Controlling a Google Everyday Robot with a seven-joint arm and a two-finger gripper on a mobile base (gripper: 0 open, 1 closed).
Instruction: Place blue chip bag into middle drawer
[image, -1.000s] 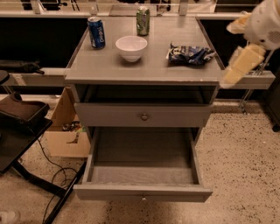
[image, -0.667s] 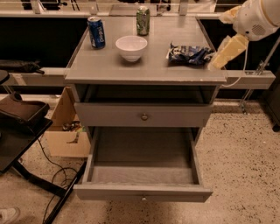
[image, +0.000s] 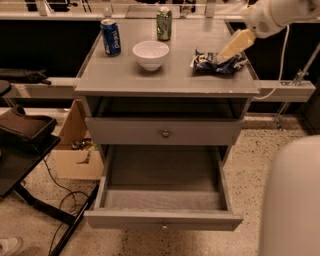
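Step in hand: grasping the bag, which lies flat at the right of the worktop, long axis left–right. The pincer sits over the bag's right end; its opening, and whether it has hold, cannot be told. Next: secure grip, lift, carry near and down into the open drawer.

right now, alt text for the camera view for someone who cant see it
The gripper, at upper right, is still above the blue chip bag lying on the right of a grey cabinet top. Below, the middle drawer stands pulled open. A white bowl, a blue can and a green can stand further left on the top.
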